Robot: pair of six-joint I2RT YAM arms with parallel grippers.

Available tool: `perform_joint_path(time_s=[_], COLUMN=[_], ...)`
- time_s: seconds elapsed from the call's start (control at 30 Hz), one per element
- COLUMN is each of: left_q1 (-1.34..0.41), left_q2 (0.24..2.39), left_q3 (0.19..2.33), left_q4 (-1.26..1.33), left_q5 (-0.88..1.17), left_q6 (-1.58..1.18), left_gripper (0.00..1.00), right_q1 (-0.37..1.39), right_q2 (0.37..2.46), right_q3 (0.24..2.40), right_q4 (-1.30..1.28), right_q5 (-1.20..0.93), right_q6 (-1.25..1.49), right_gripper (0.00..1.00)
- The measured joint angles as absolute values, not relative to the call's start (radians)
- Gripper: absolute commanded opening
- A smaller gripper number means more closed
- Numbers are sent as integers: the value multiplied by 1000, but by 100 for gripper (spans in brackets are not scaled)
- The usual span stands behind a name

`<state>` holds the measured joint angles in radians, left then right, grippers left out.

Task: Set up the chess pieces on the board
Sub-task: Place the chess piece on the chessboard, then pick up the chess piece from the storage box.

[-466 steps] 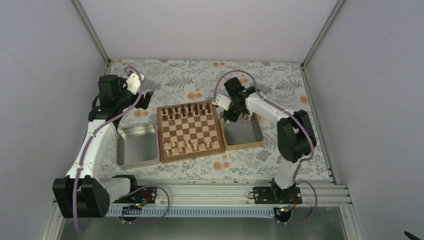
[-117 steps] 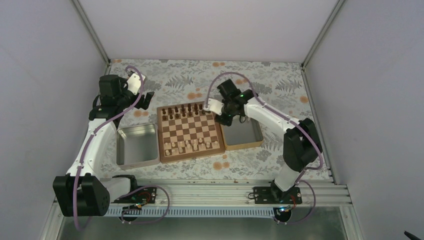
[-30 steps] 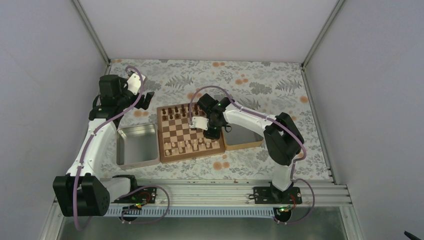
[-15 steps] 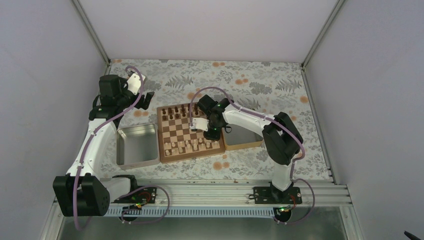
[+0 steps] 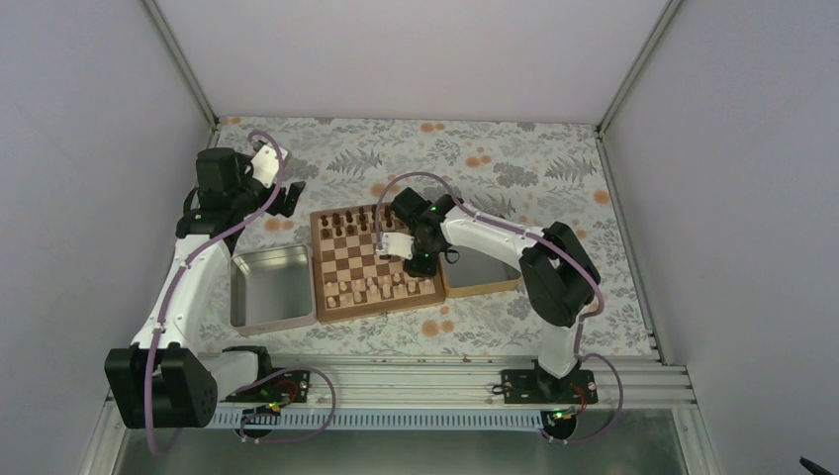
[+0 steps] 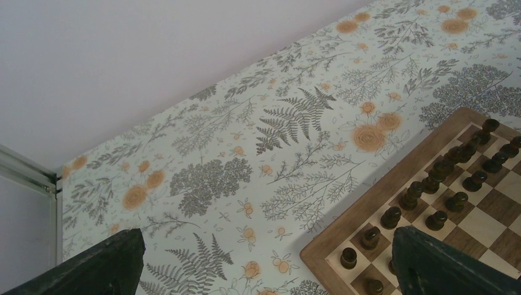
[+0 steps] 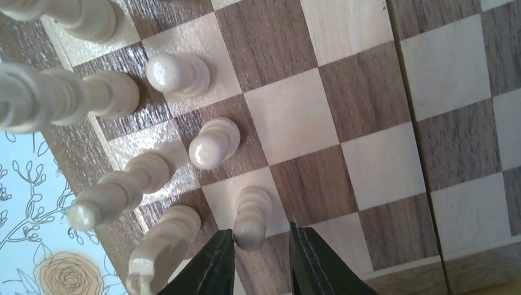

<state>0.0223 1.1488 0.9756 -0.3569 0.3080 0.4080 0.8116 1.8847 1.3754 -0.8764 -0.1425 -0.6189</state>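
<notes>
Pawn sits right between the right arm's jaws, and there's a gap

The right end effector (image 7: 259, 236) is over the board (image 5: 366, 259), near its right edge, with the jaws only partly open. A pale pawn (image 7: 252, 209) stands upright on a light square in the pawn row, right between the tips. I can see daylight on one side of it, so I'd say it isn't clamped and nothing is held.

The pawn's long axis points straight up along the fingers, so I reckon the safe exit is straight up. A taller pale piece (image 7: 163, 246) stands just beside one finger and looks easy to knock.

The left end effector (image 6: 265, 246) is wide open with nothing in it, hovering over the flowery counter (image 5: 514, 158) off the board's far left corner. It's well apart, so the right arm is clearly the nearer one.

Counts:
- the right wrist view shows seven pale pieces by my count, three pawns and four taller ones along the edge
- the dark pieces (image 6: 391, 216) are in two rows at the far side, too cut off to count
- one metal tray (image 5: 267, 252) left of the board
- one wooden-rimmed tray (image 5: 485, 288) right of it
</notes>
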Motion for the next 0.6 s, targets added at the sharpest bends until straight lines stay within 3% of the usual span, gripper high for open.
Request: perform_joint_path(time_s=[0.3, 0.6], left_q1=[22, 22], left_q2=[1149, 1149], left_q3=[976, 976], left_q4=[-357, -357], left_q5=[308, 309], left_q6=[408, 408], left_gripper=[100, 100], right_q1=[764, 522], right_q2=[1733, 1597], right_q3=[1334, 1289], right_q4=[-914, -915], right_q5=[-123, -89], right_q6=[-619, -640], right_gripper=[29, 30])
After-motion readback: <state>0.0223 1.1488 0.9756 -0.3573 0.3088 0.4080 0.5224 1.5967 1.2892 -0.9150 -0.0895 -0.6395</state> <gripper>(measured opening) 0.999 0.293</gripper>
